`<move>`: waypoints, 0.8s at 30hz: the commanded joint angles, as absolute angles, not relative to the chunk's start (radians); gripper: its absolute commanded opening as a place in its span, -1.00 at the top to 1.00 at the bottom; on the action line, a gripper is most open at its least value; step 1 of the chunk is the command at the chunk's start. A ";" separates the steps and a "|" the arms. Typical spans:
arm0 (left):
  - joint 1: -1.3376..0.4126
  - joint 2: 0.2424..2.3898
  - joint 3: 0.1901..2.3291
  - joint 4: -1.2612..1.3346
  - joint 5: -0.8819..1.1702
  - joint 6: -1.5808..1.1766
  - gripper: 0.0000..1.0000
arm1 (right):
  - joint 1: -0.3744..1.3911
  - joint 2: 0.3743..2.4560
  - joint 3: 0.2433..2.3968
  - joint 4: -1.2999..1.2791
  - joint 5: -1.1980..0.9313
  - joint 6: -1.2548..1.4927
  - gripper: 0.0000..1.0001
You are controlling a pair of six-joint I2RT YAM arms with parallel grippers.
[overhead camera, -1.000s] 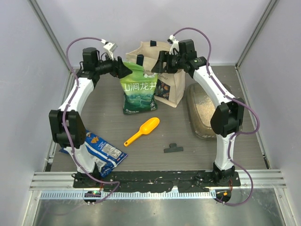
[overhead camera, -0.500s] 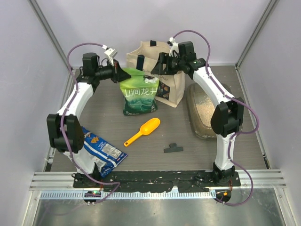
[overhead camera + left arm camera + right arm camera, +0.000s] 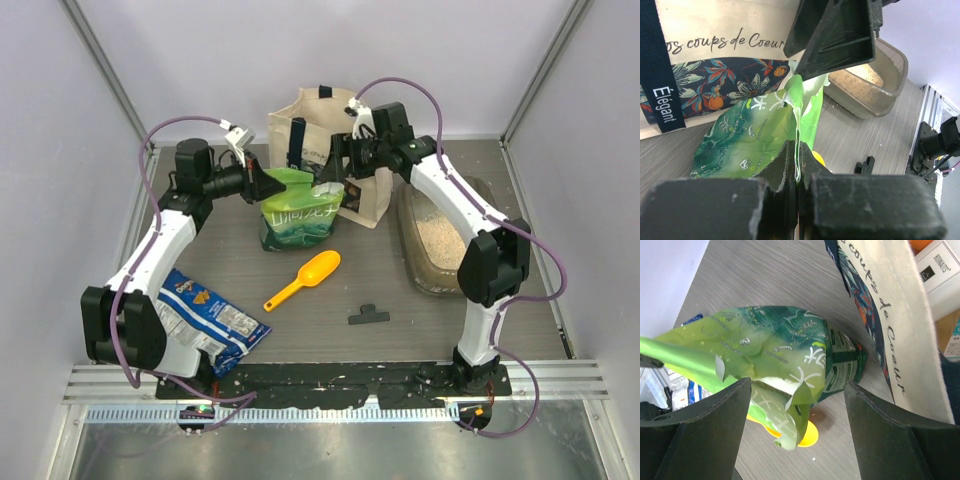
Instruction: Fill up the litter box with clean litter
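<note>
- Top external: left gripper pinches the green pouch by its top; the litter box, holding some clean litter, lies to the right of it, nearer the right gripper.
- Left wrist: jaws clamped on the pouch edge, box beyond to the right.
- Right wrist: fingers spread wide around the pouch mouth, gripping nothing.

Black script across the cream canvas tote bag, at twelve o'clock on the table, reads "os coups de Coeur", its start cut off. Its navy webbing strap says "Élégant" in white. At the tote's seven o'clock, the crumpled green-and-white foil pouch bears white Chinese characters, too creased to read.
</note>
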State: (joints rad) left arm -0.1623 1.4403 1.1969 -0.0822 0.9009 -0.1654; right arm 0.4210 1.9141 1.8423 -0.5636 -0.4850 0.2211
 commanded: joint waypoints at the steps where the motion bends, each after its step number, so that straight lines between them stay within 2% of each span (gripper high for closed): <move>1: -0.167 1.359 1.200 0.040 0.911 -0.230 1.00 | 0.408 1.825 1.798 -0.607 -0.480 0.147 -0.60; 9: -0.169 1.333 1.180 0.040 0.910 -0.244 1.00 | 0.434 1.841 1.790 -0.615 -0.440 0.132 -0.40; 13: -0.172 1.330 1.173 0.038 0.904 -0.235 1.00 | 0.466 1.850 1.790 -0.653 -0.413 0.109 -0.17; 16: -0.175 1.328 1.175 0.037 0.896 -0.230 1.00 | 0.480 1.845 1.776 -0.672 -0.413 0.109 -0.10; 21: -0.184 1.331 1.184 0.038 0.900 -0.226 1.00 | 0.498 1.825 1.727 -0.692 -0.388 0.109 -0.08; 24: -0.184 1.331 1.186 0.044 0.904 -0.227 1.00 | 0.502 1.824 1.709 -0.699 -0.260 0.118 0.30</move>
State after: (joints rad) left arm -0.1783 1.4010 1.1530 -0.0525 0.8619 -0.2096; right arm 0.4950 1.8732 1.7302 -0.6720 -0.4061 0.1268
